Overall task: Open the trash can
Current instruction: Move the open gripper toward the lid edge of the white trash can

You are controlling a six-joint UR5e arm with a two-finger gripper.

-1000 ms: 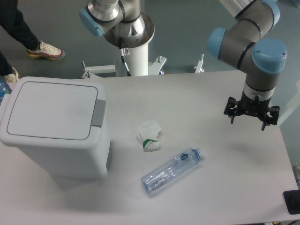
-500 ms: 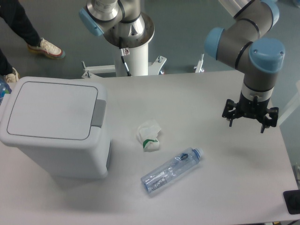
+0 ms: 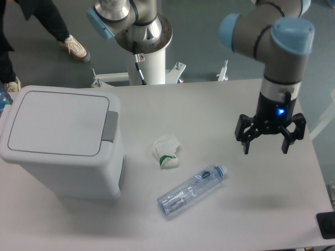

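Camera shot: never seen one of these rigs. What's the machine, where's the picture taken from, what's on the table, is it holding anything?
It is one fixed camera, looking down at the table from above and in front. The grey arm with light-blue joint caps is a robot arm. Its black two-finger gripper hangs in the air over the right side of the table, open and empty, fingers pointing down.

On the left stands the trash can, a light-grey bin whose flat lid is closed; the darker grey push-button tab sits at the lid's right edge. Near the middle lie a crumpled white wrapper and a clear plastic bottle on its side. They are apart from each other and from the bin.

A second robot base stands behind the table, and a person's legs show at top left.
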